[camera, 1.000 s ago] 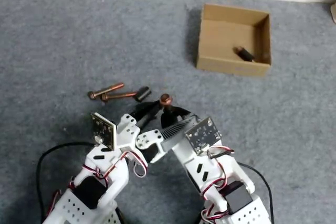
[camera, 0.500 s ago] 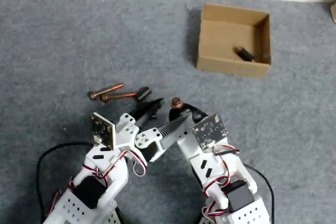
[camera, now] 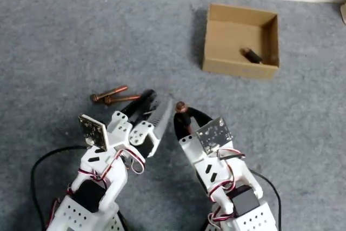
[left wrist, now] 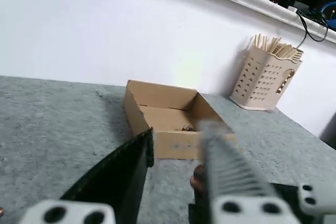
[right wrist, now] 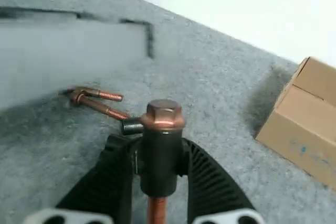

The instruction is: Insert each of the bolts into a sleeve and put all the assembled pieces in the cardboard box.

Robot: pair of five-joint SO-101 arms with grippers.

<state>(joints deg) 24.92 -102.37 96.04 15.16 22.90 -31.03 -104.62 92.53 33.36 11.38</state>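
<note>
Right end effector (camera: 184,120) pinches the sleeved bolt (right wrist: 160,156) upright; cardboard box (camera: 238,67) lies ahead-right, farther from the spread left end effector (camera: 161,100).

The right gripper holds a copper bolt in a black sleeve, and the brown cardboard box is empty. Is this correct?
The right gripper does hold the copper bolt in its black sleeve, but the brown cardboard box is not empty: the high view shows one dark piece lying inside.

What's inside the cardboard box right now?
One dark sleeve lies on the floor of the cardboard box, near the right wall in the high view; a coppery tip suggests it is already assembled. The remaining floor looks bare, though the near wall covers a strip of it.
</note>
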